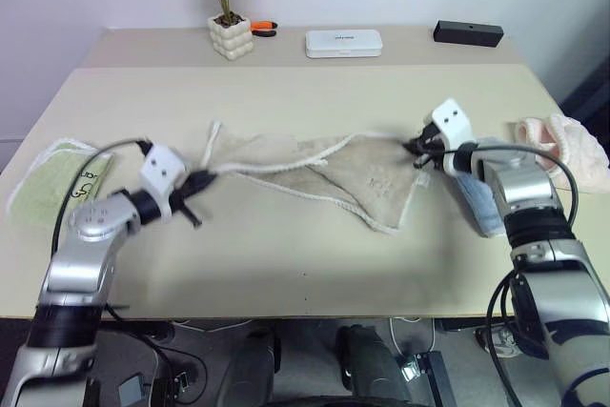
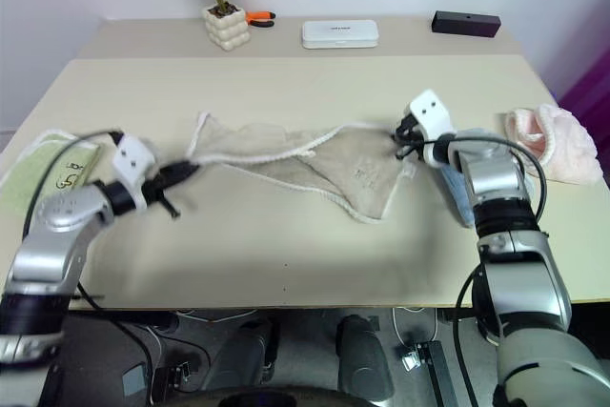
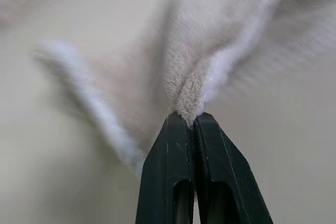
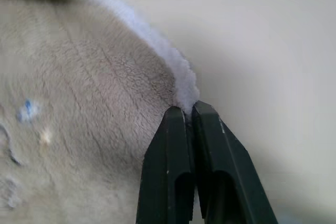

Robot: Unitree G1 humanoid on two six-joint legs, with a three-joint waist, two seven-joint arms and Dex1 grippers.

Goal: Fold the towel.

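Observation:
The beige towel (image 1: 324, 173) with a whitish corded edge is stretched between my two grippers low over the middle of the table, its point resting on the tabletop at the front. My left gripper (image 1: 203, 178) is shut on the towel's left corner; in the left wrist view the black fingers (image 3: 181, 150) pinch the bunched terry edge (image 3: 189, 98). My right gripper (image 1: 416, 152) is shut on the towel's right corner, and the right wrist view shows the corded edge (image 4: 184, 90) clamped between the fingertips (image 4: 178, 129).
A pale green towel (image 1: 52, 183) lies at the table's left edge, a light blue towel (image 1: 481, 202) under my right arm, a pink cloth (image 1: 567, 145) at the right edge. At the back stand a potted plant (image 1: 229, 7), a white case (image 1: 343, 42) and a black box (image 1: 467, 33).

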